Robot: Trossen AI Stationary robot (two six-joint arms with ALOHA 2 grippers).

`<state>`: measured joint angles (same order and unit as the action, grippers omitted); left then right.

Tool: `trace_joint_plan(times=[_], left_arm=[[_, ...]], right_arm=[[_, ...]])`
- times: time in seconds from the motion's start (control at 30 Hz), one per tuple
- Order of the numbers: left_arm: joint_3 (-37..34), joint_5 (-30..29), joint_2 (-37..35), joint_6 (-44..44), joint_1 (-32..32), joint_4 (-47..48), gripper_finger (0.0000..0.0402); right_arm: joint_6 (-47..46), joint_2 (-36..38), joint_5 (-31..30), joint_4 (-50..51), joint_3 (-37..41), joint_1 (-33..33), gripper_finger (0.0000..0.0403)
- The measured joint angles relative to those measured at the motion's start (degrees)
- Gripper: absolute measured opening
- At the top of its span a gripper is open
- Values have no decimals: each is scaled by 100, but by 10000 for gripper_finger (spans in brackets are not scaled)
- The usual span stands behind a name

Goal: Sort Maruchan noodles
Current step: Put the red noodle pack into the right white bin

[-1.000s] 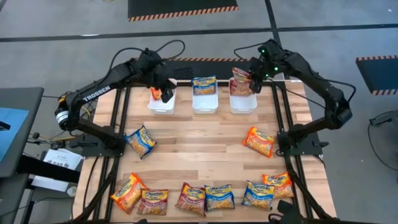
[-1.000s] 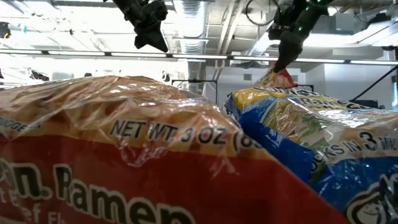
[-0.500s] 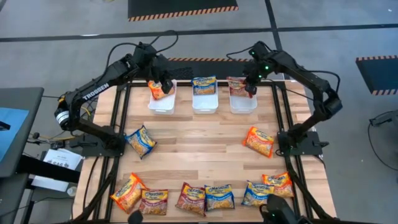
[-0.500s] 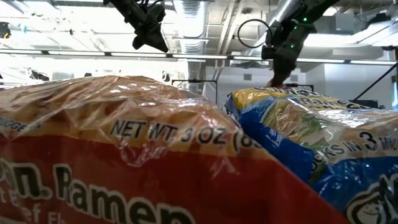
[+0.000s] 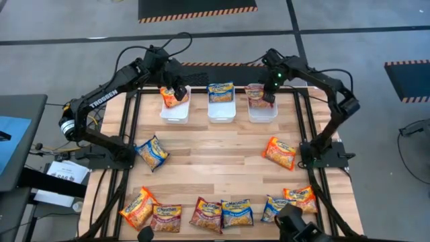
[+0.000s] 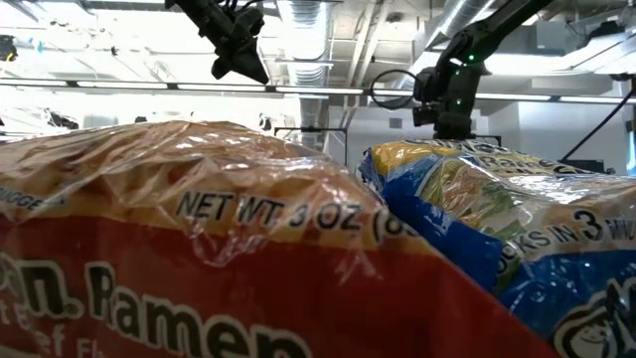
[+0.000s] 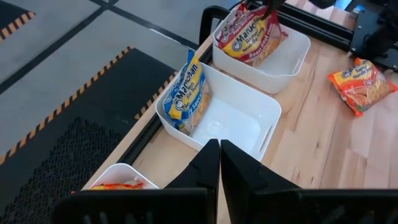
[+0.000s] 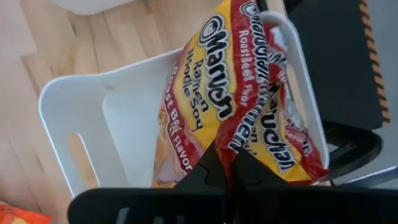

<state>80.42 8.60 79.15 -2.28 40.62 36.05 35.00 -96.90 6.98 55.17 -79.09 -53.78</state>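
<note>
Placing step: the right pincer (image 5: 267, 98), upper right of the high view, is down in the right bin (image 5: 263, 112), pinching a dark red packet (image 8: 249, 99) whose body leans against the bin wall. The left pincer (image 5: 178, 92) hangs over the left bin (image 5: 174, 114) at upper left, fingers pressed together and empty; an orange packet (image 5: 168, 97) already sits in that bin. The middle bin (image 5: 222, 112) holds a blue-and-yellow packet (image 7: 188, 92). Loose packets lie along the bottom edge of the desk (image 5: 215, 161), with one blue-and-yellow (image 5: 152, 153) at mid left and one orange (image 5: 280, 152) at mid right. Next, likely: the right pincer lets go and lifts clear, then each arm goes for a loose packet matching its bin.
</note>
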Motion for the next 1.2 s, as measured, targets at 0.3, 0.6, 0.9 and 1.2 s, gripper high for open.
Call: trace_joint_plan(times=[0.3,0.6,0.9,1.2], left_arm=[[0,-3,0,-2,0,1,0],[0,-2,0,-2,0,1,0],[-1,-2,0,50,0,1,0],[-2,-2,0,-20,0,1,0]], right_arm=[[-38,-278,-152,153,0,15,23],[-236,-281,-791,186,0,142,51],[-492,-281,-866,182,0,204,68],[-671,-278,-846,189,0,195,69]])
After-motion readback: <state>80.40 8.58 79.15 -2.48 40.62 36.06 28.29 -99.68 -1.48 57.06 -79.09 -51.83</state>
